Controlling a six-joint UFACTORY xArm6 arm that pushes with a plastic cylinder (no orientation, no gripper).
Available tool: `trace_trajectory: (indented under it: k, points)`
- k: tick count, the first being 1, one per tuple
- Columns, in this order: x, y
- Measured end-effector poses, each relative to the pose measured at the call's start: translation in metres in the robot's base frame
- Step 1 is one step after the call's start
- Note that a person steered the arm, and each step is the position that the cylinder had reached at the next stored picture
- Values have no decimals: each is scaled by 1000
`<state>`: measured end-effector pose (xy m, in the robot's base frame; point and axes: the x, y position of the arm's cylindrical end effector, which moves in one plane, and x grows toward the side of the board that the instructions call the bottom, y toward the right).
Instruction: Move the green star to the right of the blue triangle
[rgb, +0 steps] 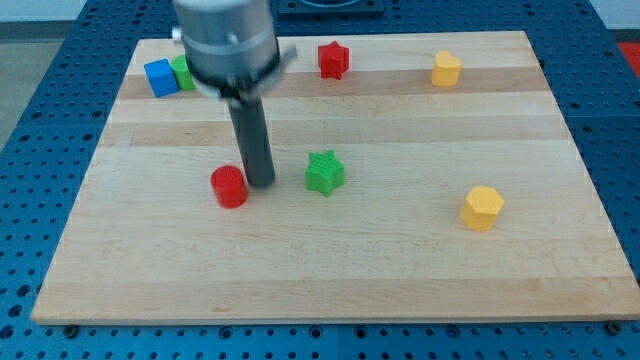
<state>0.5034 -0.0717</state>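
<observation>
The green star (324, 172) lies near the middle of the wooden board (400, 250). My tip (261, 183) rests on the board just left of the star, with a gap between them. A red cylinder-like block (230, 186) sits right beside the tip on its left. No blue triangle can be made out. A blue block (160, 77) that looks like a cube sits at the view's top left, and a green block (183, 71) beside it is partly hidden by the arm.
A red star (333, 60) sits at the top centre. A yellow block (446, 69) is at the top right. A yellow hexagonal block (482, 207) lies at the right. The arm's grey body (228, 40) covers part of the top left.
</observation>
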Motion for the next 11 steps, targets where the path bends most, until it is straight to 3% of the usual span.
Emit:
trace_trajectory:
  k: [1,3,6,7,8,10,11]
  points:
    - [30,27]
    - [6,118]
    - [-1,71]
    - [-94,45]
    - [-151,31]
    - [-154,29]
    - [-200,7]
